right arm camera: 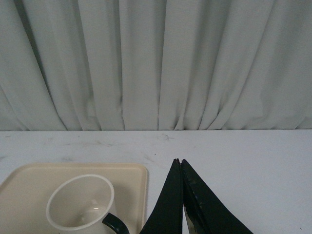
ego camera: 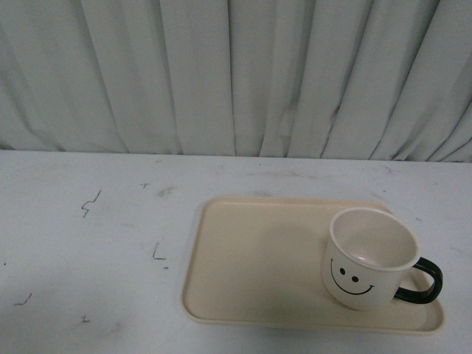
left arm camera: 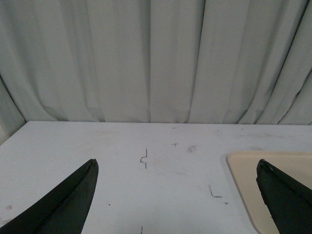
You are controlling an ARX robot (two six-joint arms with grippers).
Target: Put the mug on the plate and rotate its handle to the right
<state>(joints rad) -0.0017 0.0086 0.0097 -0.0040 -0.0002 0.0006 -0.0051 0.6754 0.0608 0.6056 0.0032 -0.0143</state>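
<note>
Standing upright on the plate, near its right edge and toward the front right corner, we see the mug: a cream-white cylinder with a glossy rim, an empty pale inside, and a black smiley face drawn on the side turned to the front camera. Its handle, a glossy black loop, points toward the plate's right edge and reaches almost to the rim. The plate is a flat beige rectangle with rounded corners and a low raised rim, lying on the white table, whose top bears small dark scuffs. We find the left gripper spread wide, holding nothing, above the table beside the plate's left edge. The right gripper has its fingers pressed together, empty, well above the table.
</note>
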